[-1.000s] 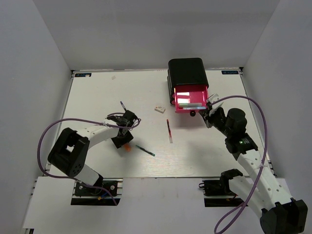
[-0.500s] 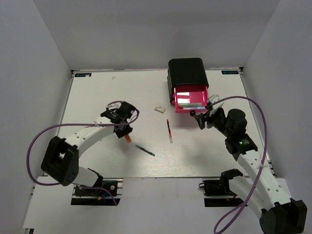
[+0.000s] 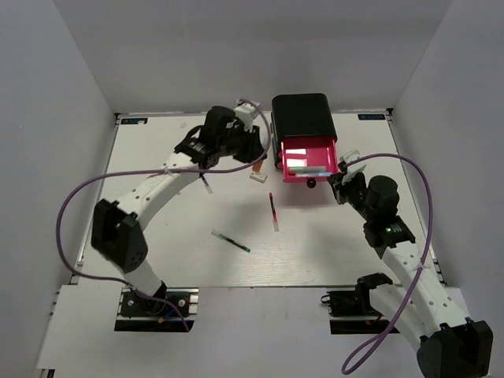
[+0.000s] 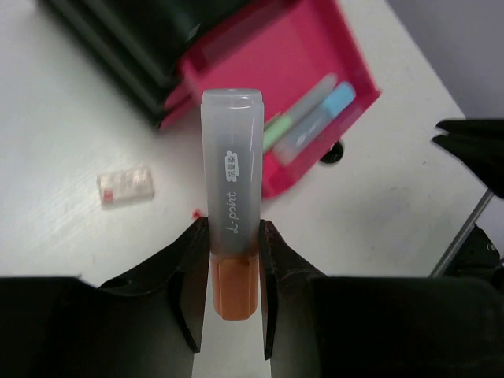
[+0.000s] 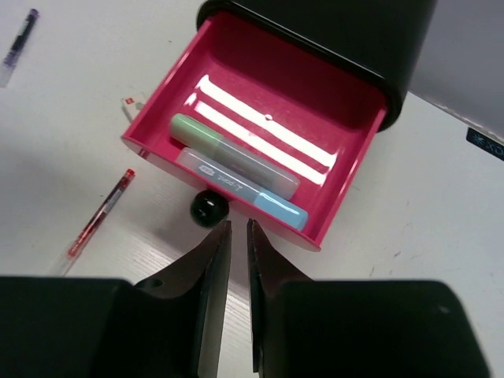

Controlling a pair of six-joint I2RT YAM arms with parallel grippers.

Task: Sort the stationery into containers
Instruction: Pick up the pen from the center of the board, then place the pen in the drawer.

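You're looking at a white counter [image 3: 157,236] boxed in by pale grey walls, with the glossy black case [image 3: 300,114] at its far edge. One pink-red drawer [image 3: 311,143] stands pulled out. A pale green marker [image 5: 197,134] and a light blue marker [image 5: 279,209] lie side by side in it.

Your left gripper [image 4: 234,232] is clenched on the grey orange-capped pen [image 4: 231,157], held above the counter just left of the drawer.

Your right gripper [image 5: 238,228] hangs just to the right of the drawer's black knob [image 5: 209,209], its fingers nearly together and holding nothing.

The tiny white block [image 4: 126,183], thin red pen [image 3: 272,209] and dark teal pen [image 3: 231,240] lie on the counter.
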